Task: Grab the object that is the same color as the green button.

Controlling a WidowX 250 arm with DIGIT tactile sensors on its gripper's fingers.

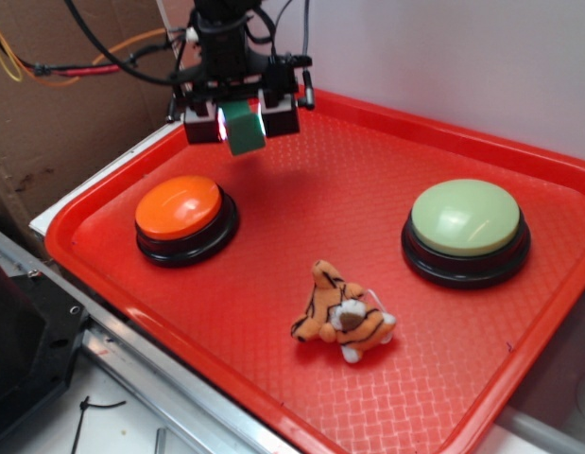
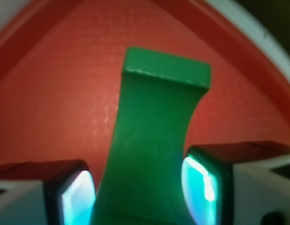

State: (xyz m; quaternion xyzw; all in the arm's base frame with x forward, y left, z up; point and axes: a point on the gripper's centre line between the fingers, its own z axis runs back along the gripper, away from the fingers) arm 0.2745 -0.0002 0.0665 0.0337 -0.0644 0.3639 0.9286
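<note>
Green block [image 1: 245, 128], rigid and likely light, pinched at its narrow waist by gripper [image 1: 241, 121], above tray's [image 1: 519, 397] far-left corner.

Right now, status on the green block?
Gripper shut on block, lifted off tray at the back corner. Green button untouched. Nothing in the way.
</note>
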